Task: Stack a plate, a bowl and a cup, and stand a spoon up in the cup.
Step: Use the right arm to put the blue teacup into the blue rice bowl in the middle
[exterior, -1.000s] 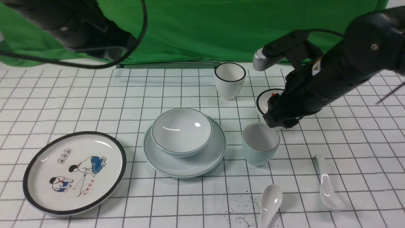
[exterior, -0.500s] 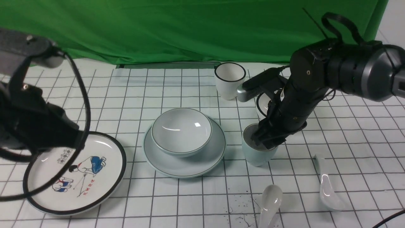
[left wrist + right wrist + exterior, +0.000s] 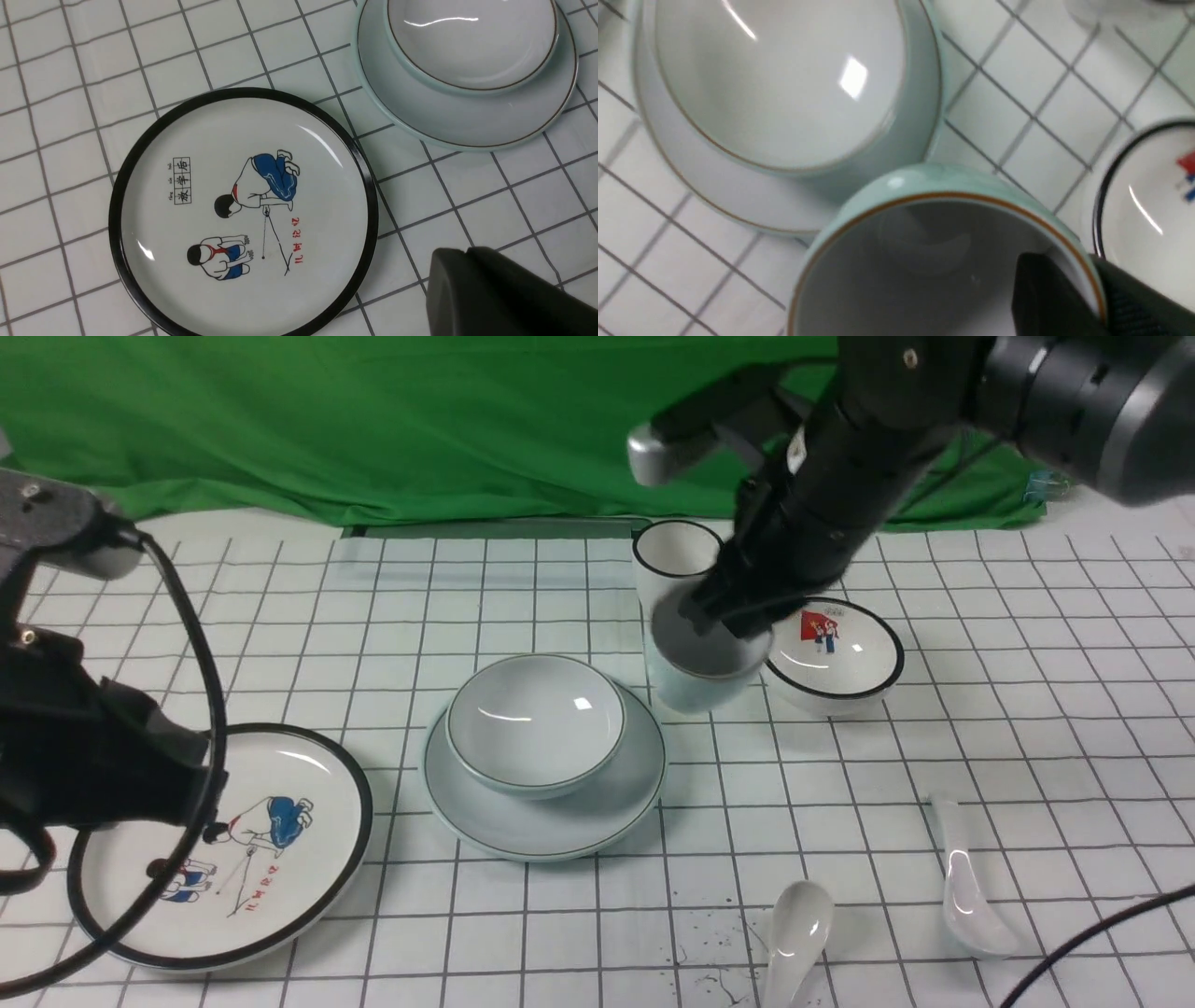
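We find the right gripper (image 3: 733,616) clamped on the rim of the small pale blue-green handleless cup (image 3: 695,672), one finger (image 3: 1045,294) inside, holding it clear of the gridded white tablecloth (image 3: 1027,728), between the pale blue-green glossy bowl (image 3: 535,721) and a black-rimmed white bowl (image 3: 845,649). The pale bowl sits in the matching round plate (image 3: 569,821). The left gripper (image 3: 495,294) is shut on nothing.

The front camera is looking forward and down from the near side, taking in the whole gridded table (image 3: 280,616) up to the green backdrop (image 3: 373,420). The left wrist camera is peering straight down, fairly close, at the cartoon plate (image 3: 327,200), catching the plate (image 3: 467,126) and bowl (image 3: 472,42) at upper right. The right wrist camera is hovering very close over the cup (image 3: 924,261), sharing that bowl and plate at upper left.
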Robot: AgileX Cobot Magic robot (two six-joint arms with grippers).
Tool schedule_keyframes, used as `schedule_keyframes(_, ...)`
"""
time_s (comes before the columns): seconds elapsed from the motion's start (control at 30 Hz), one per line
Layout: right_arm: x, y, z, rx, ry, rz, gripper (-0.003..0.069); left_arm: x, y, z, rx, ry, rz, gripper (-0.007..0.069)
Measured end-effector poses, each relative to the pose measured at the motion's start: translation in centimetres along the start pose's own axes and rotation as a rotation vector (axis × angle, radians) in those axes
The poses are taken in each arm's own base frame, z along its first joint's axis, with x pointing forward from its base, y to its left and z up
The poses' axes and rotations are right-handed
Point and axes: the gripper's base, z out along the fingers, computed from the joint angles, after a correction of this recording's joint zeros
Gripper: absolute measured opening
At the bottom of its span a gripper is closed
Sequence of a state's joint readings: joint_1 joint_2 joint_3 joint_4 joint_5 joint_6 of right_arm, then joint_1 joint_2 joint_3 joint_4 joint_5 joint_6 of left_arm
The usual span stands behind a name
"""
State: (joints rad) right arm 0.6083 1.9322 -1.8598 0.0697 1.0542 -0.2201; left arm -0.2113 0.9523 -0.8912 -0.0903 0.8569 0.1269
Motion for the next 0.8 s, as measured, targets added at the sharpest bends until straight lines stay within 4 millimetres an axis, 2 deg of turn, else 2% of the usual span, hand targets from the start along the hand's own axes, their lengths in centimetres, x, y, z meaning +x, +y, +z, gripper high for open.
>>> schedule_keyframes(0.07, -1.4, 1.4, 0.6, -0.020, -0.023, -0.032, 0.0087, 0.0, 0.0, -0.2, 0.000, -0.006, 0.000, -0.0038)
schedule_keyframes(0.17, -2.9, 2.9, 2.9, -0.042, -0.018, -0.049, 0.0087, 0.1, 0.0, -0.6, -0.001, -0.020, 0.002, -0.0038)
schedule_keyframes(0.27, -3.9, 3.2, 5.9, -0.049, -0.004, -0.022, 0.0087, 0.3, -0.1, -1.3, -0.002, -0.038, 0.003, -0.0038)
schedule_keyframes(0.3, -4.0, 3.2, 6.1, -0.049, -0.003, -0.018, 0.0087, 0.3, -0.1, -1.4, -0.002, -0.039, 0.003, -0.0038)
schedule_keyframes(0.43, -4.6, 3.1, 9.3, -0.044, 0.019, 0.009, 0.0087, 0.8, -0.3, -2.8, -0.002, -0.065, 0.007, -0.0038)
schedule_keyframes(0.7, -4.2, 3.2, 11.0, -0.049, 0.061, 0.035, 0.0087, 1.2, -0.4, -3.6, -0.002, -0.079, 0.009, -0.0036)
schedule_keyframes(0.8, -4.2, 3.2, 10.9, -0.049, 0.062, 0.041, 0.0133, 1.2, -0.4, -3.6, -0.002, -0.079, 0.009, -0.0036)
